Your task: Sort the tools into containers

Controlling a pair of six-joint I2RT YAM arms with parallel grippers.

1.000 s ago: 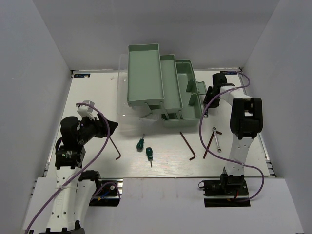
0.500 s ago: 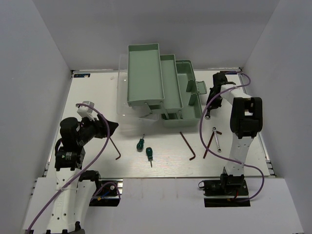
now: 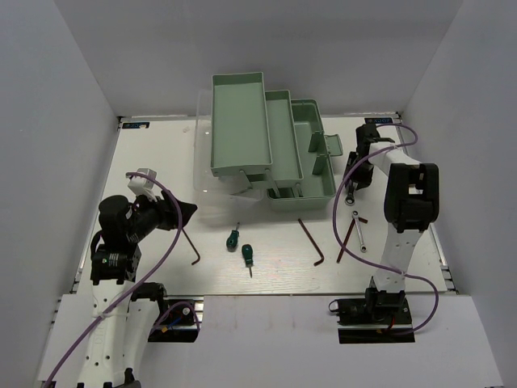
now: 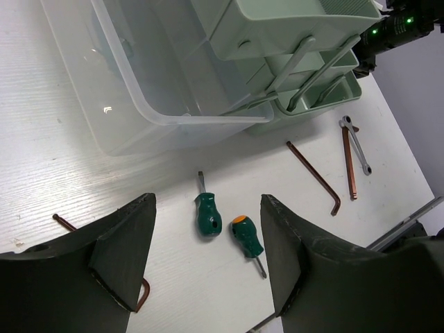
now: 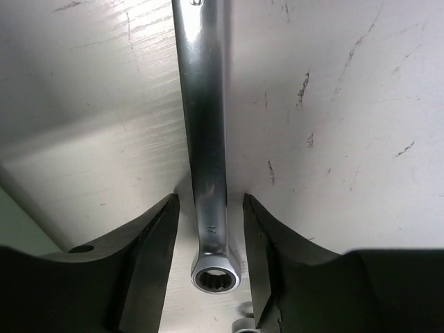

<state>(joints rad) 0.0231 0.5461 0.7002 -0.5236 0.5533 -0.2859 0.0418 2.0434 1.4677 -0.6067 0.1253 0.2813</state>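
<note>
While the left arm sits folded over the near left of the table (image 3: 153, 153), its left gripper (image 3: 184, 212) hangs above the surface with the fingers (image 4: 125, 243) spread wide and nothing between them. Just below it lies a reddish-brown hex key (image 3: 192, 246), its short leg pointing toward the near edge. To the right of that lie two green-handled screwdrivers (image 3: 233, 238), well apart from the hex key and close to each other; the farther one points its blade toward the toolbox, and the nearer screwdriver (image 3: 247, 255) points its blade toward the arms. Behind them stands the mint-green toolbox (image 3: 239, 121), folded open, its trays stepped down to the right toward the base bin (image 3: 313, 182) and a deep clear tub standing on the left side. Right of the screwdrivers a second hex key (image 3: 311, 241) lies alone on the table. Farther right a third hex key (image 3: 347, 238) lies just beside a slim silver wrench (image 3: 359, 231). Beyond these, beside the right wall of the base bin, the right gripper (image 5: 209, 205) points down at the table. Its fingers (image 5: 149, 250) straddle another wrench (image 5: 207, 139) that lies flat on the surface, unclenched, with a narrow gap showing on each side of the shaft.
</note>
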